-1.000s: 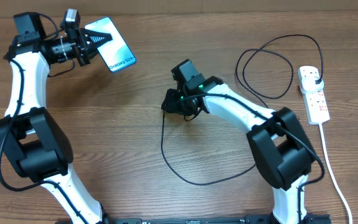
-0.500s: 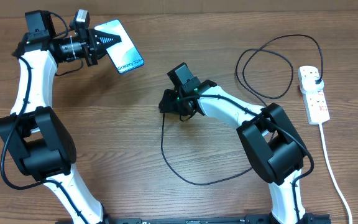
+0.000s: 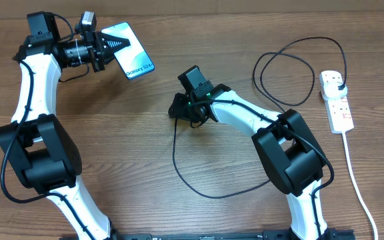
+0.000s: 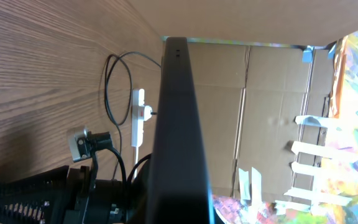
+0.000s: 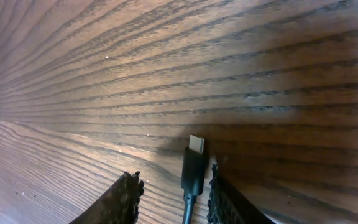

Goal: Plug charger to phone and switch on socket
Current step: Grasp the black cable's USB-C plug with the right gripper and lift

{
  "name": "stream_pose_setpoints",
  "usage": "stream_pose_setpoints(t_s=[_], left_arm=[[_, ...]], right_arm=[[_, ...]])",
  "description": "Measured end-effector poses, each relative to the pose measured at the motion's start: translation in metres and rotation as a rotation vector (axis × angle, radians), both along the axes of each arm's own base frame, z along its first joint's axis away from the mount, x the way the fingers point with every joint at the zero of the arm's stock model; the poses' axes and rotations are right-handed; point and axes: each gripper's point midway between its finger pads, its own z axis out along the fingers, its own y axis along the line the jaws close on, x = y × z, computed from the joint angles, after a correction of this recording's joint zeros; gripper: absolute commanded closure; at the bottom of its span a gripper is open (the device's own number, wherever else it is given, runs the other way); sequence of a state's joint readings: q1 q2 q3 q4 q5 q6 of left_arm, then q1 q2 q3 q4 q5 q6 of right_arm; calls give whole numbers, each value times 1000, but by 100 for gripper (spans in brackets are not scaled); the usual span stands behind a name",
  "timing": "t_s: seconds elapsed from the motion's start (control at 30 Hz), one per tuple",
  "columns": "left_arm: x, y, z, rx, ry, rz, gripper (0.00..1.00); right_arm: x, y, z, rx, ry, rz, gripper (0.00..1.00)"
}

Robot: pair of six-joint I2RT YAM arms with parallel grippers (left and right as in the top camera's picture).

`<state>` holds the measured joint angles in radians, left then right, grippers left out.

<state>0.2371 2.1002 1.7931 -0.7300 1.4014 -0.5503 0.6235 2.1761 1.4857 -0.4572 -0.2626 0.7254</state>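
Observation:
The phone (image 3: 132,51), its blue screen lit, hangs tilted above the table at the upper left, with my left gripper (image 3: 109,45) shut on its near end. The left wrist view shows it edge-on as a dark bar (image 4: 176,124). My right gripper (image 3: 177,110) rests low at the table's middle, open, its fingers astride the charger's connector tip (image 5: 193,169). The tip lies on the wood close beside one finger (image 5: 221,196), with a gap to the other. The black charger cable (image 3: 179,163) loops across the table to its plug (image 3: 339,87) in the white socket (image 3: 337,104) at the right.
The socket's white cord (image 3: 356,181) runs down the right side toward the front edge. A wide loop of black cable (image 3: 285,70) lies just left of the socket. Cardboard boxes (image 4: 272,106) stand beyond the table's far edge.
My left arm carried the phone a little to the right, then held still. The right gripper crept slightly left, still astride the connector.

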Motion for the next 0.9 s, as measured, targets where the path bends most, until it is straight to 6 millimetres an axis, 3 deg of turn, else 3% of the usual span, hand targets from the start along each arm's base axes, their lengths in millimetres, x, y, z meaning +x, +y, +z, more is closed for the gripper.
stream_pose_setpoints(t_s=[0.9], left_arm=[[-1, -2, 0, -2, 7, -4, 96]], right_arm=[[-3, -3, -2, -15, 21, -8, 66]])
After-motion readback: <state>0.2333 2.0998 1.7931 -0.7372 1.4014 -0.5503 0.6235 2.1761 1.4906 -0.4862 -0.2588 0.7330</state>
